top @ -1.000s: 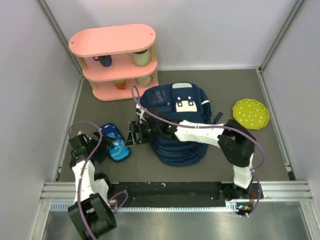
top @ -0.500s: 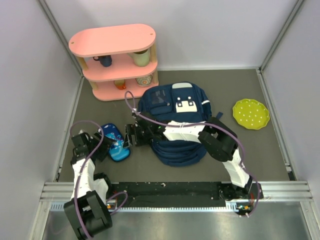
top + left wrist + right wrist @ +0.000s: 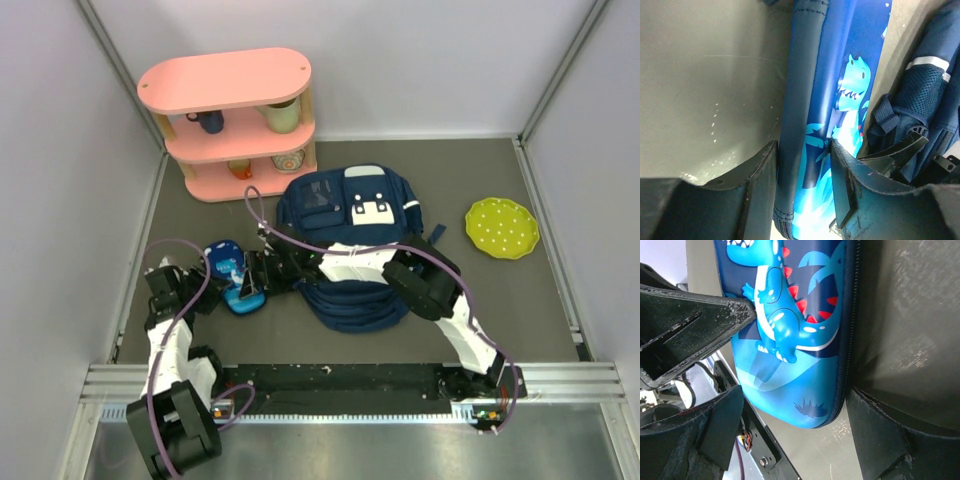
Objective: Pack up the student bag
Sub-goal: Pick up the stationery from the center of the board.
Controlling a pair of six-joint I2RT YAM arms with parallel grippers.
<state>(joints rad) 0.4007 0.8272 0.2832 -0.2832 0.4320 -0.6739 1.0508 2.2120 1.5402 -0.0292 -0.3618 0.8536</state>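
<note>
Left fingers (image 3: 757,185) pinch the case (image 3: 840,125) by its long edge; right fingers (image 3: 720,425) straddle it wide open, holding nothing. The bag (image 3: 350,215) sits on the counter (image 3: 500,300), at the case's 3 o'clock. Nothing looks packed yet.

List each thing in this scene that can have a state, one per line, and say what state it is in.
Backpack, lying flat, front side up.
Pencil case, tilted up beside the backpack, gripped.
Left gripper, closed on the pencil case.
Right gripper, open, straddling the pencil case's end.
Plate, lying flat, nothing on it.
Shelf, upright, cups on its tiers.
</note>
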